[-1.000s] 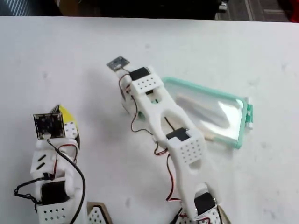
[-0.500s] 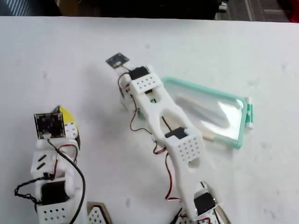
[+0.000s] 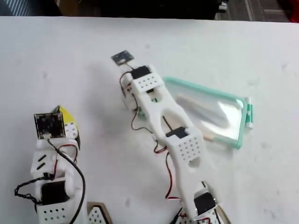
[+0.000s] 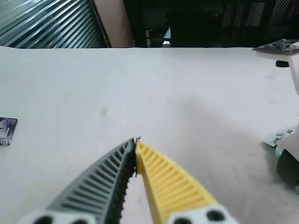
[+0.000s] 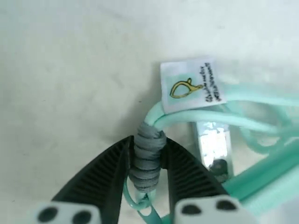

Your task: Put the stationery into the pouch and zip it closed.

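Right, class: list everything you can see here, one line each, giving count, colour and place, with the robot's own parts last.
table: one, white, under everything
pouch: one, clear with mint-green trim, flat on the table, partly under the right arm
wooden stick: at least one, pale, inside the pouch
pull cord: one, mint with grey wrap, at the pouch's zip
label: one, white, on the cord
card: one, dark, flat on the table
left gripper: one, grey and yellow, shut, empty
right gripper: one, black, shut on the pull cord
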{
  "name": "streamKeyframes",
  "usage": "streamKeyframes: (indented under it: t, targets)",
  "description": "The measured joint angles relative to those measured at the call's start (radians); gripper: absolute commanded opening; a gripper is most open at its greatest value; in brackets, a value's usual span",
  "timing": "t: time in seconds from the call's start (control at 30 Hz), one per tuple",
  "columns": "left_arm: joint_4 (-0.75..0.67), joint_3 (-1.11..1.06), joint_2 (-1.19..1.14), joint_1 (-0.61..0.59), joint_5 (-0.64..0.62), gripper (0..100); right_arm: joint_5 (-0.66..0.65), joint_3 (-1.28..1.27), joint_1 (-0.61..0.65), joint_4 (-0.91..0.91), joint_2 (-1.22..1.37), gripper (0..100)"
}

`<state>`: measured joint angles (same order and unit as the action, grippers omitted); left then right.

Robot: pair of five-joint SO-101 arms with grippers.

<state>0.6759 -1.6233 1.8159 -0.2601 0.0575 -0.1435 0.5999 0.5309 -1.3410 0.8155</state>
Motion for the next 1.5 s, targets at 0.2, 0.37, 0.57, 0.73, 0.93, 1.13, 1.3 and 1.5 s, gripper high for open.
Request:
streamKeyframes:
  t: [0.2, 0.37, 0.57, 0.73, 0.93, 1.13, 1.3, 1.5]
  targets:
    - [0.0, 0.0, 0.0, 0.0, 0.0, 2, 0.0, 0.012, 0.0, 0.0, 0.002, 1.6]
    - [0.0, 0.0, 0.0, 0.0, 0.0, 2, 0.0, 0.12, 0.0, -0.075, 0.002, 1.6]
    - [0.0, 0.0, 0.0, 0.0, 0.0, 2, 0.003, 0.341, 0.0, -0.21, -0.058, 1.6]
    - [0.0, 0.0, 0.0, 0.021, 0.0, 3, 0.003, 0.611, 0.0, -0.331, -0.16, 1.6]
    - [0.0, 0.0, 0.0, 0.044, 0.0, 3, 0.003, 0.807, -0.012, -0.356, -0.324, 1.6]
    - [0.0, 0.0, 0.0, 0.044, 0.0, 3, 0.003, 0.827, -0.069, -0.358, -0.466, 1.6]
    - [0.0, 0.0, 0.0, 0.058, 0.0, 7, 0.003, 0.836, -0.064, -0.358, -0.551, 1.7]
    - [0.0, 0.0, 0.0, 0.075, 0.0, 8, 0.003, 0.836, -0.066, -0.35, -0.589, 1.7]
